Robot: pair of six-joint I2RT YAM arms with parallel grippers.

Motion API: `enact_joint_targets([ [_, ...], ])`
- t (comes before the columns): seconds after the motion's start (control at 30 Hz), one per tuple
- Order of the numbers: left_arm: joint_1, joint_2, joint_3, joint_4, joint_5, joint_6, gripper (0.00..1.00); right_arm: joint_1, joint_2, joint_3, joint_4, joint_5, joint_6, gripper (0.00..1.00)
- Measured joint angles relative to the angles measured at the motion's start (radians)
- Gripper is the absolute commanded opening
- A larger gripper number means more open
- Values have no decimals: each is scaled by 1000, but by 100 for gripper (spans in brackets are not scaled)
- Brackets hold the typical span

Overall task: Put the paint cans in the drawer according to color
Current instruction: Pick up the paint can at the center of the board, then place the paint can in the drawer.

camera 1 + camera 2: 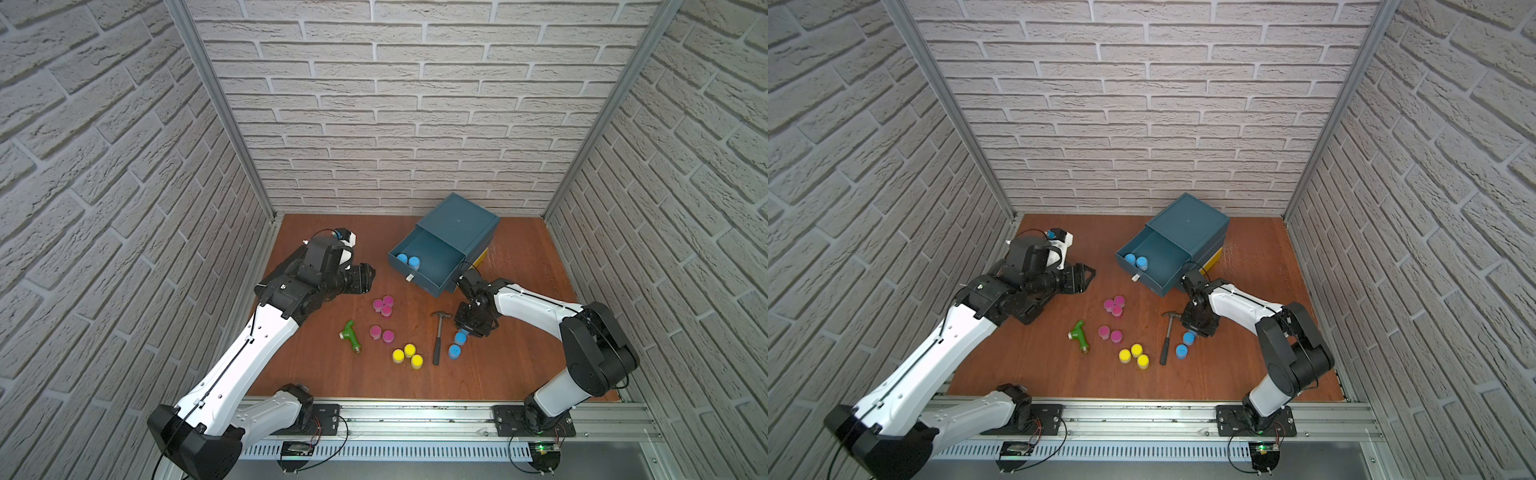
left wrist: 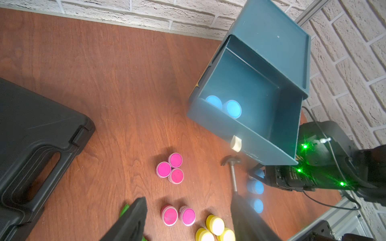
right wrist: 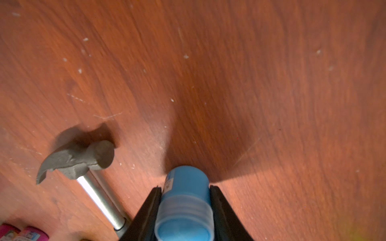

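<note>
The left gripper [image 1: 368,276] hangs open above the table [image 1: 316,374]. Five pink paint cans [image 1: 387,336] and three yellow paint cans [image 1: 409,350] stand mid-table. Two blue paint cans [image 1: 408,260] sit in the open drawer [image 1: 419,280]. Right of the hammer [image 1: 437,338], the right gripper [image 3: 186,187] clamps a blue can [image 3: 186,177], with two spare blue cans [image 2: 255,186] just beside it.

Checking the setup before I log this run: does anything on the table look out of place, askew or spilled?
No spill shows. Two non-paint items lie among the paint cans: a hammer and a green pipe fitting. The drawer unit sits skewed on the table.
</note>
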Motion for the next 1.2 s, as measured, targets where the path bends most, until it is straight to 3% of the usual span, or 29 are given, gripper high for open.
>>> enact_joint_targets([
  [0.17,-2,-1,0,0,0,-1,69,0,-8,0,-33,34,-8,11],
  [0.27,-5,-4,0,0,0,-6,69,0,-39,6,-92,69,-19,4],
  [0.43,-6,-10,-3,0,-1,-8,69,0,-166,100,-240,147,-52,2],
  [0.73,-8,-11,-8,1,0,-7,69,31,-269,526,-435,248,-209,2],
  [0.9,-8,-10,-8,2,0,-7,69,68,-194,746,-482,238,-303,2],
  [1.2,-18,-1,-8,1,-1,-7,68,129,143,1122,-550,165,-426,2],
])
